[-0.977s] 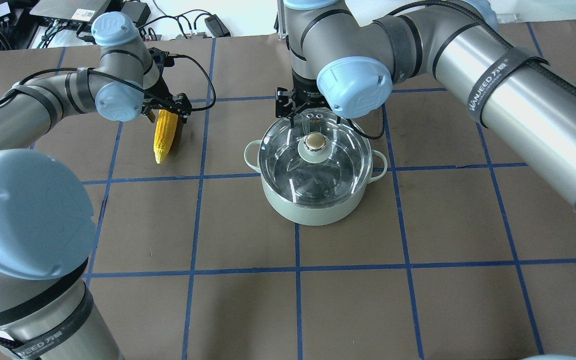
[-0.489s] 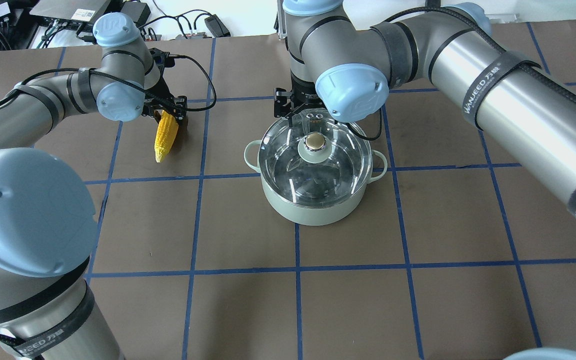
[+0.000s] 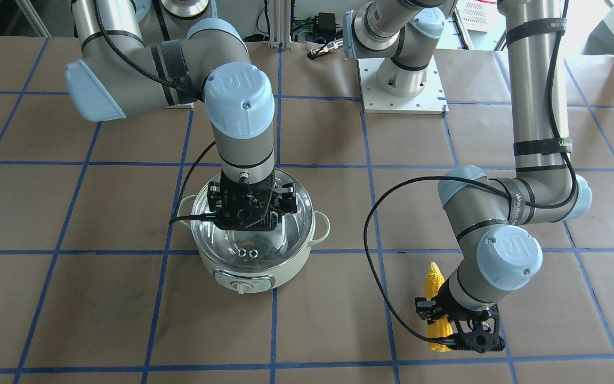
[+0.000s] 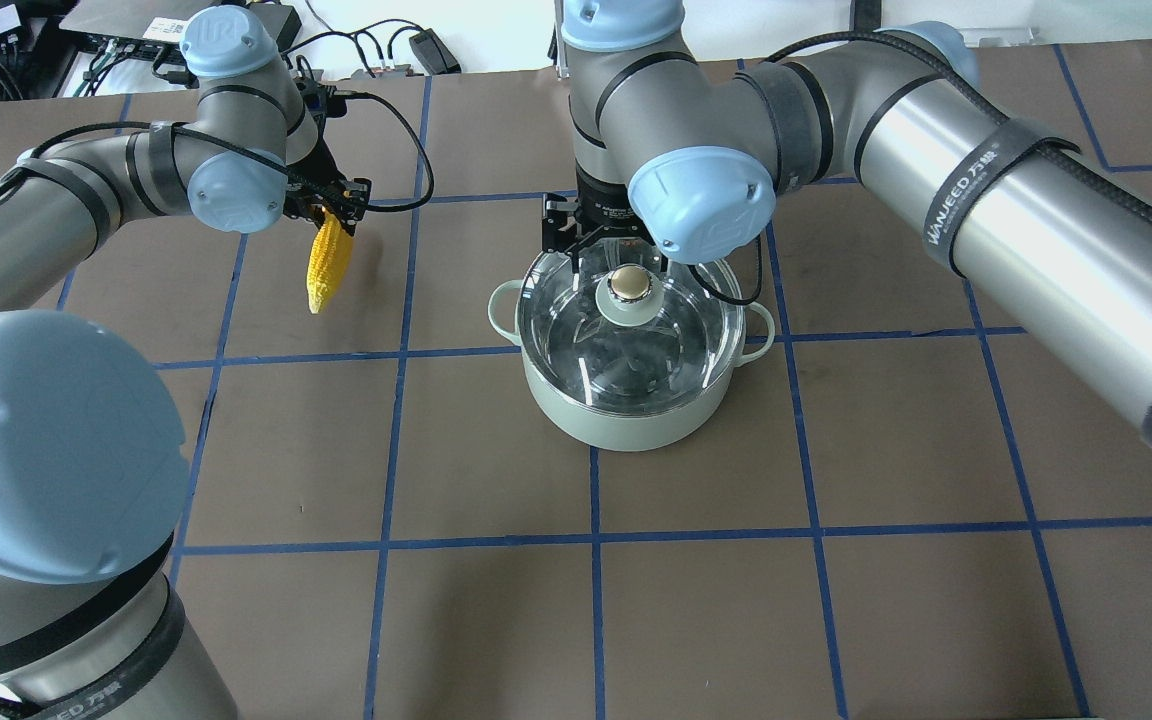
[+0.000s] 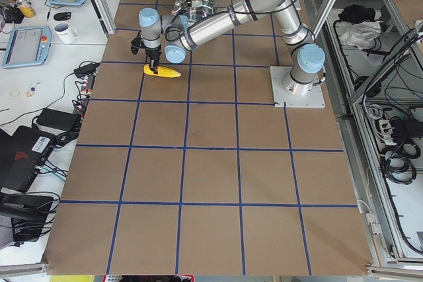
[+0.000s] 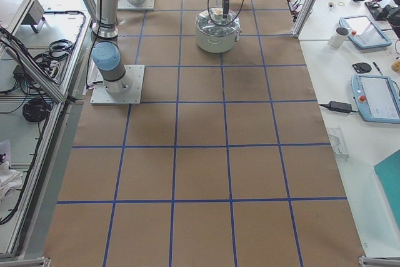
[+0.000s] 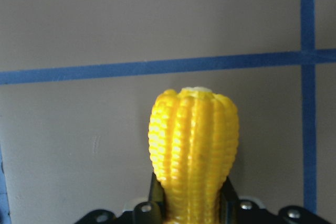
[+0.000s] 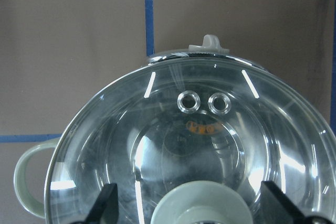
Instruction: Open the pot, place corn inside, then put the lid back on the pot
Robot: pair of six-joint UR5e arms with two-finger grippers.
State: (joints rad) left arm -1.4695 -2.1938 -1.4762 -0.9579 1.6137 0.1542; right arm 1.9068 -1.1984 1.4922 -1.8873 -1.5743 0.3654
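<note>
Presently the right gripper (image 8: 191, 209) hangs over the lid (image 4: 681, 335), which sits closed on the pot (image 4: 626, 420). Its fingers (image 8: 107, 203) are spread wide and empty, either side of the knob (image 4: 628, 285). To grasp well: centre on the knob, descend until the fingers flank it, close, lift straight. The left gripper (image 7: 191, 200) is clamped on the corn (image 4: 326, 265), seemingly just off the desk (image 4: 836, 450). Since a second earlier, the right gripper has hardly moved, and neither has the corn.
</note>
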